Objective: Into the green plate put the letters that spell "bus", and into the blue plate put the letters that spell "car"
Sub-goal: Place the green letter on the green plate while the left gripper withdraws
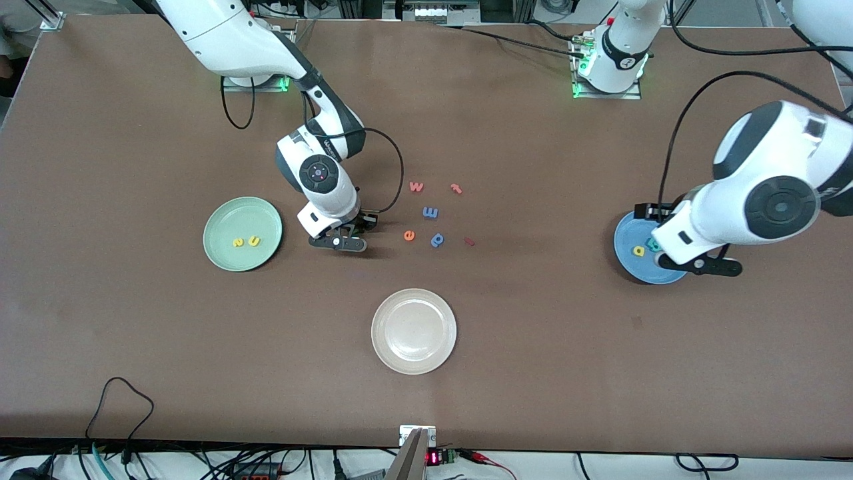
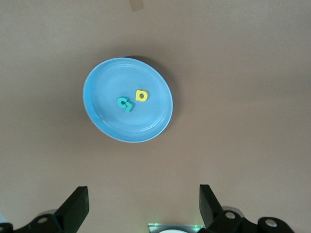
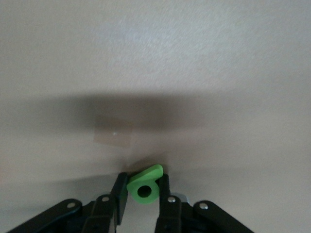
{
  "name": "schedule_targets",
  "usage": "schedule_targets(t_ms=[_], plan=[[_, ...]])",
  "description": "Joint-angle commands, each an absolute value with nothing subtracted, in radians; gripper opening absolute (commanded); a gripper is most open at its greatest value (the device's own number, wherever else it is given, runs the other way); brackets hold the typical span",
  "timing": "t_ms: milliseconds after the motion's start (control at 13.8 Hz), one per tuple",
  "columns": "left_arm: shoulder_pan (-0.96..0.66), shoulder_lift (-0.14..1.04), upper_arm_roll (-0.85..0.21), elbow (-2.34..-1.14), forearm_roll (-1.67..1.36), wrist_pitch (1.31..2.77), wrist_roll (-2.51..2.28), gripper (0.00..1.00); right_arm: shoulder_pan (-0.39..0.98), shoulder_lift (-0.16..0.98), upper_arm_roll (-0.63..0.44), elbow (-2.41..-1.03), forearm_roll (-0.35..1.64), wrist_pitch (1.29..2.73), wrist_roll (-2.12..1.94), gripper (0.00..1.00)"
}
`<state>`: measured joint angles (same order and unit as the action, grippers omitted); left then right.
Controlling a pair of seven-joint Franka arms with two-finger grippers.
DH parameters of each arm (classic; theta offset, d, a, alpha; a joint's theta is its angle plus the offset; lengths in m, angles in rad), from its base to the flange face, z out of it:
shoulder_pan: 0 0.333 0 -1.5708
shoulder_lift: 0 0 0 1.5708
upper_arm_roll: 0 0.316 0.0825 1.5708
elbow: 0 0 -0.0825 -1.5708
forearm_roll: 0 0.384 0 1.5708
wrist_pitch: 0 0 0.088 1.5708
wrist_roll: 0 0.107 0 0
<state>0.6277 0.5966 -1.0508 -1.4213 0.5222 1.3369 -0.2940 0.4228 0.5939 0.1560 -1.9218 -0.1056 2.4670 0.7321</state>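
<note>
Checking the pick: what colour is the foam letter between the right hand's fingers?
Bright green foam letter; right wrist view shows it best.

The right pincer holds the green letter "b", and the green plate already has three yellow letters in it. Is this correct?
Not quite. The green plate has two yellow letters, not three, as the front view shows. The right pincer does hold the green "b".

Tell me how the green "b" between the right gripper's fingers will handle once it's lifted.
The green "b" looks like thin foam, so probably very light and slightly squashy. The right gripper pinches it tilted, so it may twist. Being flat, it should drop onto the green plate without rolling.
</note>
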Motion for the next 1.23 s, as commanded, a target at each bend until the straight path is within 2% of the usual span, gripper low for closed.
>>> schedule_targets(t_ms=[0,145,289,651,723,796,868,940,1013,1157], plan=[[0.630,0.582,-1.065,-1.339,0.492,1.281,-0.186,1.00,0.330,0.502,0.161,-1.921,-0.132,2.404,0.703,0.05],[0.627,0.556,-1.057,-1.338,0.479,1.273,-0.166,1.00,0.235,0.425,0.164,-1.924,-0.130,2.312,0.587,0.05],[0.585,0.467,-0.976,-1.344,0.396,1.285,-0.166,1.00,0.132,0.407,0.166,-1.933,-0.127,2.270,0.462,0.06],[0.267,0.260,-0.478,-1.364,0.097,1.347,-0.164,1.00,-0.018,0.436,0.166,-1.997,-0.124,2.281,0.308,0.07],[0.220,0.229,-0.404,-1.382,0.042,1.362,-0.164,1.00,-0.018,0.445,0.166,-1.997,-0.120,2.280,0.308,0.14],[0.156,0.183,-0.320,-1.429,0.020,1.408,-0.163,1.00,-0.018,0.446,0.166,-1.997,-0.120,2.279,0.308,0.28],[0.097,0.132,-0.242,-1.484,0.015,1.487,-0.163,1.00,-0.017,0.446,0.166,-1.999,-0.120,2.275,0.307,0.53],[0.063,0.073,-0.198,-1.555,0.015,1.567,-0.157,1.00,-0.017,0.445,0.166,-1.997,-0.120,2.275,0.308,1.00],[0.033,0.020,-0.177,-1.622,0.017,1.628,-0.155,1.00,-0.017,0.433,0.166,-1.993,-0.120,2.273,0.304,1.00],[-0.047,-0.049,-0.083,-1.709,0.015,1.644,-0.105,1.00,-0.018,0.364,0.166,-1.990,-0.120,2.266,0.296,1.00]])
